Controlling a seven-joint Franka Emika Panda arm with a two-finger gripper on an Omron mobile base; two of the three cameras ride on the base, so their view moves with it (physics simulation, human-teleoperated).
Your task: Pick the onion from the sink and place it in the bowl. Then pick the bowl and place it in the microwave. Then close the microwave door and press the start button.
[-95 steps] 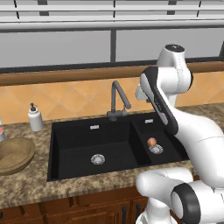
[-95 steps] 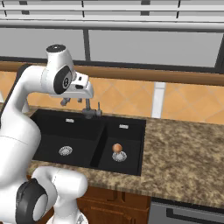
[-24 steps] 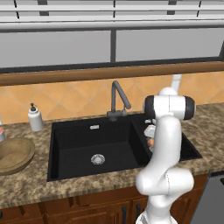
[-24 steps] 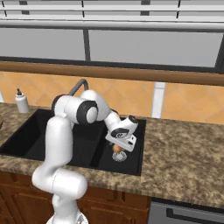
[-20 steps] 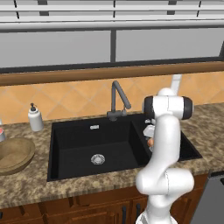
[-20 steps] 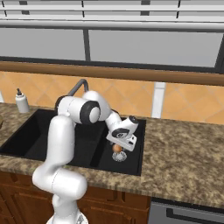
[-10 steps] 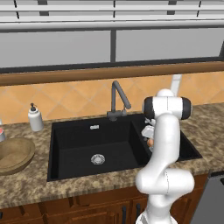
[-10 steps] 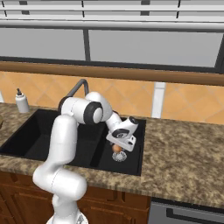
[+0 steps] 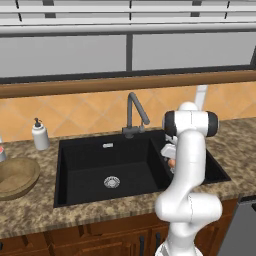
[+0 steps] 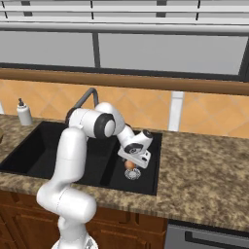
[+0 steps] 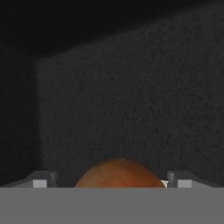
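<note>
While end effector (image 11: 112, 183) gapes | onion (image 11: 119, 173) between fingertips | bowl (image 9: 16, 176) far left

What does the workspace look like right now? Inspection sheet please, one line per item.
Surface: speckled granite counter around the black sink.
Job's things: onion in the narrower basin, by the drain; wooden bowl on the counter left of the sink, nothing in it as far as visible.
Clutter: soap bottle left of the sink, near its back corner; a red-and-white item at the left edge of the left base view, cut off by the frame.
Grippers: gripper lowered into the narrower basin, jaws open on either side of the onion, not closed on it.
Cables: nothing seen.
Surroundings: gooseneck tap, tan tiled backsplash, window above, wooden cabinets below.
</note>
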